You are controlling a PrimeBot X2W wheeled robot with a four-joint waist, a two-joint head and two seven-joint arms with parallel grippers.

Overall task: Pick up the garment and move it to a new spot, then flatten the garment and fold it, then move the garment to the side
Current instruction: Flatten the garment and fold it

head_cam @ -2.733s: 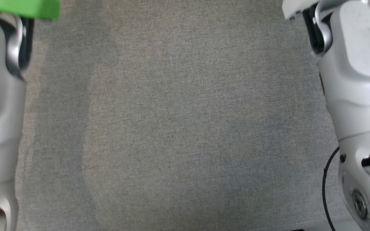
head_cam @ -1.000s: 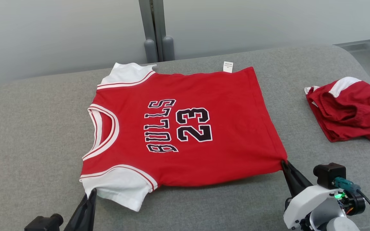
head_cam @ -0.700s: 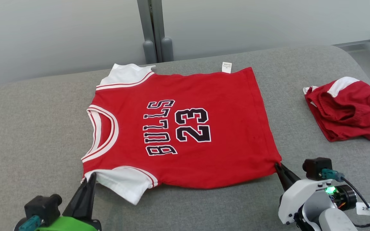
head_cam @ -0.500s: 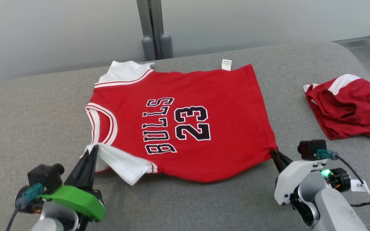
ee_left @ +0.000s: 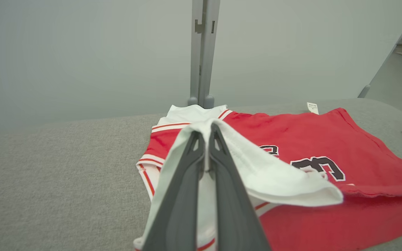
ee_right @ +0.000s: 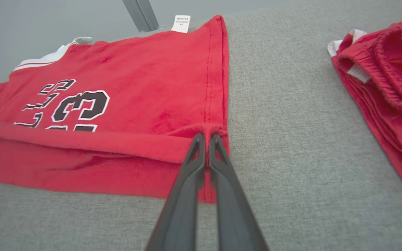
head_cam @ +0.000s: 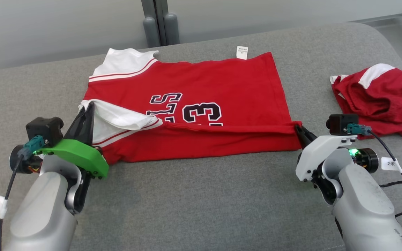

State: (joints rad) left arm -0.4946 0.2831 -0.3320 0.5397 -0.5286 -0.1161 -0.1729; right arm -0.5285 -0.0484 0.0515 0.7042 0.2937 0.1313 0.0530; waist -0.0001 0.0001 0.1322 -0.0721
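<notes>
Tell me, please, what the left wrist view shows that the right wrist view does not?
Left wrist view: the left gripper shut on the white sleeve, which lies folded over the chest. Right wrist view: the right gripper shut on the hem corner, with that edge doubled over. Both: the red jersey, its white tag and the grey surface.

The garment is red; sleeves white with red-striped trim, lettering black edged white, label white. The worktop is flecked grey weave. The second garment is red with a white panel. The left tool is dark grey, green bracket; the right tool dark grey, white bracket.
</notes>
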